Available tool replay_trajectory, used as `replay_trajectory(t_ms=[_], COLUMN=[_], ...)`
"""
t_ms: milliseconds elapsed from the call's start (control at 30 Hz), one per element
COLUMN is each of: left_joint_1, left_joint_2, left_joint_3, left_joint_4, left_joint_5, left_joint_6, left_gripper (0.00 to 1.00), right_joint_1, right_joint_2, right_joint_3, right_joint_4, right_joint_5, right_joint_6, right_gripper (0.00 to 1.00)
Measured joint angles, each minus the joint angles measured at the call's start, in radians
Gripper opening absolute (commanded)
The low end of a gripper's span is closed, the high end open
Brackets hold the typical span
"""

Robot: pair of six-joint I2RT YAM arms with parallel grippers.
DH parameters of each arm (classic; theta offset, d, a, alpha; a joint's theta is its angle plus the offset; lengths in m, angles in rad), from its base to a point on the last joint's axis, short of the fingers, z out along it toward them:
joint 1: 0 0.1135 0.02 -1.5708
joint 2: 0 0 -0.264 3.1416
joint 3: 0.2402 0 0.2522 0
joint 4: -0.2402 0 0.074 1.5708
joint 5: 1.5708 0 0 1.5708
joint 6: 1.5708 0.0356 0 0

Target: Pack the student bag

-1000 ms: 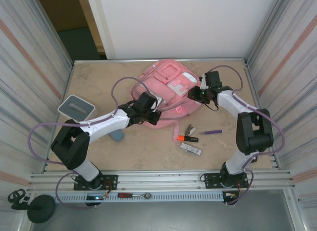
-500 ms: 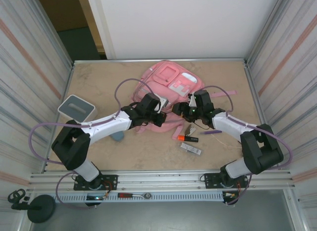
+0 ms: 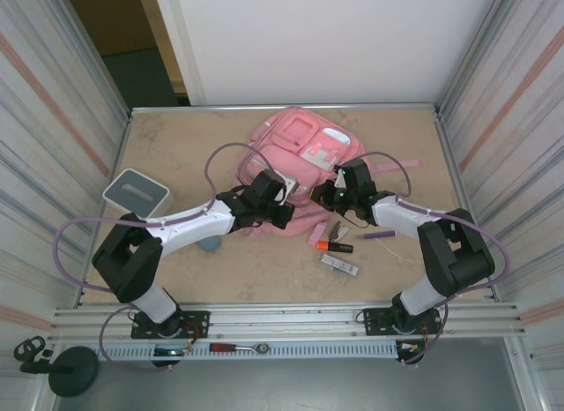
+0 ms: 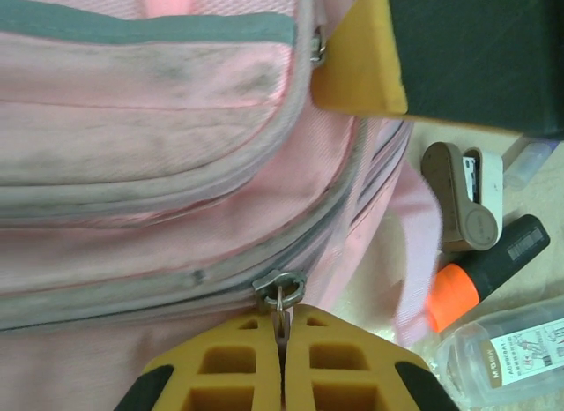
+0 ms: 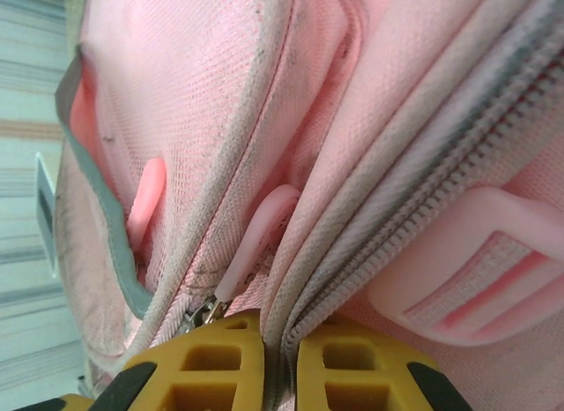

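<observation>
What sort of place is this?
Most likely a robot test booth, not a classroom: a left arm and right arm are bolted at the edge of a table walled in by panels, with a pink student bag and an orange highlighter laid out.

Robot test cell, lab-type, not a home or shop. Stone-look beige tabletop (image 3: 176, 146), boxed in on three sides: ribbed striped panel walls at 9 o'clock (image 3: 53, 120) and 3 o'clock (image 3: 511, 102), a plain white board (image 3: 335, 41) at 12. Slotted aluminium rail (image 3: 291, 321) runs along the 6 o'clock edge, with the left arm base (image 3: 163, 323) and right arm base (image 3: 405, 321) bolted to it. Purple cables (image 3: 88, 220) loop loose off the arms. Ratchet wrench (image 3: 238, 347) lies on the rail at 6. Black round-footed stand (image 3: 70, 369) sits outside the frame at 7. Open gap (image 3: 145, 76) at 11, with dark surfaces beyond
</observation>
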Motion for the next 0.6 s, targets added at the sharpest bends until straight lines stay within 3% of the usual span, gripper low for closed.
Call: replay_trajectory(t_ms=[167,333,600], left_joint_1=[0.043,0.126,0.193], left_joint_2=[-0.016,-0.037,-0.097], left_joint_3=[-0.013,-0.032,-0.047], left_joint_4=[-0.019,-0.034,-0.061], left_joint_5=[-0.009,0.015,0.113], left_joint_6=[0.056,0.108,0.141], left_gripper=[0.00,0.00,0.00], right_joint_1=[-0.066,-0.122,-0.113], right_joint_2=[-0.024,-0.026,-0.155], right_joint_3=[0.019,0.076,0.104], right_joint_4=[-0.096,-0.216,-0.302], right_joint_5=[0.008,0.019,0.105], right_joint_6=[-0.117,-0.251,-0.502], right_gripper=[0.01,0.11,0.45])
